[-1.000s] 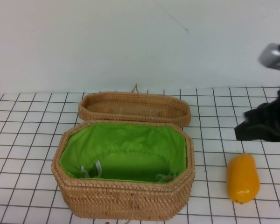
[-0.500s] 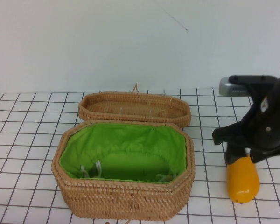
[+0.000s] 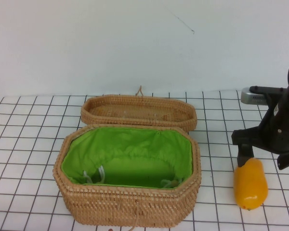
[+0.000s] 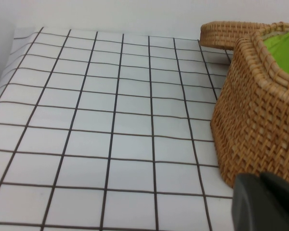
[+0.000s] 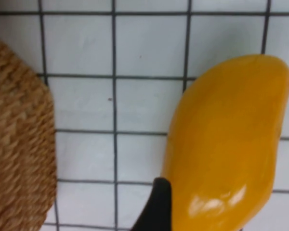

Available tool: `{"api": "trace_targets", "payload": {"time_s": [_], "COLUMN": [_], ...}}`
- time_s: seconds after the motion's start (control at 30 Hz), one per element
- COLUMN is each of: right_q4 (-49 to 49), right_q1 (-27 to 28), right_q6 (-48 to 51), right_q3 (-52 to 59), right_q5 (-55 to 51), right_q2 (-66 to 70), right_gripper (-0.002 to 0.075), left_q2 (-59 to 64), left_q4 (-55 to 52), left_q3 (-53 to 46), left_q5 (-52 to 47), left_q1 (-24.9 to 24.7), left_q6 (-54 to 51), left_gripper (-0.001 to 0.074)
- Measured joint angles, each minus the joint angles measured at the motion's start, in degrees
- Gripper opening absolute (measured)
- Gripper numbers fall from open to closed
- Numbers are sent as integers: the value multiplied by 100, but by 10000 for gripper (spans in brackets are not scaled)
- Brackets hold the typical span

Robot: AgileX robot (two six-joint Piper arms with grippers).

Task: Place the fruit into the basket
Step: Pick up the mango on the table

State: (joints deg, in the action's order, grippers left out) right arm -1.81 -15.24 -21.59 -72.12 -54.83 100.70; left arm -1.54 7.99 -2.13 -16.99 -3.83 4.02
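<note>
The basket [image 3: 127, 175] sits open on the gridded table [image 3: 29, 144], its green lining [image 3: 130, 154] showing and its lid [image 3: 138, 110] lying flat just behind it. The fruit [image 3: 250, 184] lies on the table to the right of the basket, apart from it, long axis running toward and away from the robot.

The right gripper [image 3: 267, 161] hangs directly over the far end of the fruit. Its fingers are spread, one dark finger [image 3: 244, 156] dropping beside the fruit's basket-facing flank; in the right wrist view a fingertip [image 5: 156, 207] sits right against the fruit's [image 5: 229, 144] skin, with the basket's woven corner [image 5: 17, 139] off to one side. The fruit rests on the table, not lifted.

The left gripper [image 4: 267, 202] waits low on the other side of the basket, near its outer wall [image 4: 260, 110]; its fingers are together.

The step in hand looks like the reach-and-grasp. Next the right gripper likely needs to settle so both fingers straddle the fruit across its narrow width, close firmly, since the glossy skin may slip, then lift clear of the rim [image 3: 195, 154] and carry it over the lining.
</note>
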Motion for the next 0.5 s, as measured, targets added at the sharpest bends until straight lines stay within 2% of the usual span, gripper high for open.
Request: {"api": "trace_targets", "payload": {"time_s": [0.27, 0.5], "right_q4": [-330, -116], "right_q1": [97, 97], "right_q6": [375, 350], "right_q3": [0, 0], "right_q5": [246, 480], "right_q2": [492, 991], "right_gripper": [692, 692], "left_q2": [0, 0], "left_q4": [0, 0], "left_q3": [0, 0], "left_q5": [0, 0], "left_q1": [0, 0], "left_q6": [0, 0], "left_gripper": [1, 1]}}
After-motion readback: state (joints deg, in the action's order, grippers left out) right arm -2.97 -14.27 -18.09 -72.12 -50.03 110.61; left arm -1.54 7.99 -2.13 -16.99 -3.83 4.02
